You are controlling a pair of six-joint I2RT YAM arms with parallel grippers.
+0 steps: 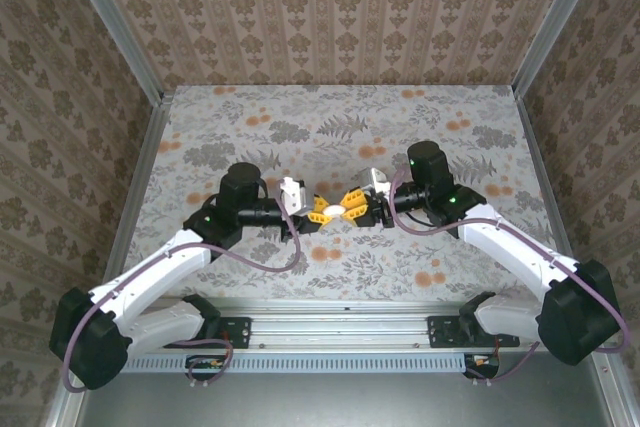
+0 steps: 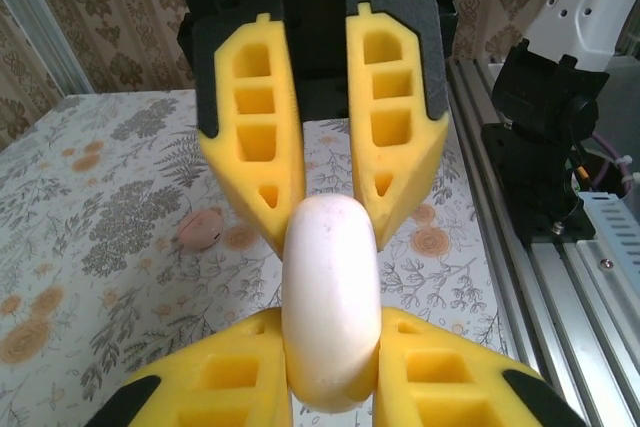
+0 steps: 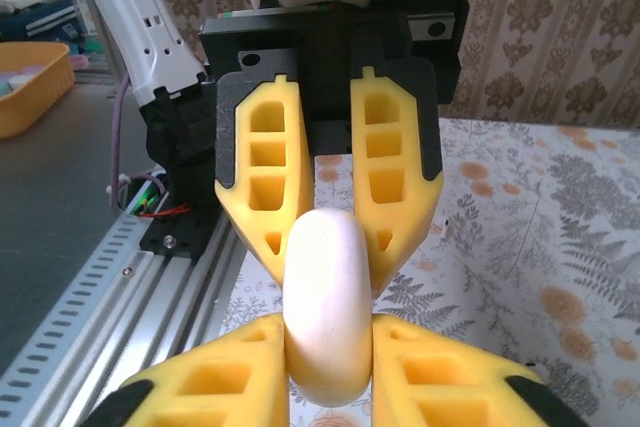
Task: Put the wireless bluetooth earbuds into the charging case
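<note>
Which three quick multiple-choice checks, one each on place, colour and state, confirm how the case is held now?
1. Where is the charging case? A lying untouched; B between left gripper and right gripper; C in one gripper alone.
2. Colour of the fingers? A yellow; B blue; C green.
3. Left gripper's state? A wide open; B shut on the case; C shut on nothing.
Answers: B, both wrist views show two finger pairs flanking it; A, every finger is yellow; B, its fingers press the case's sides.
</note>
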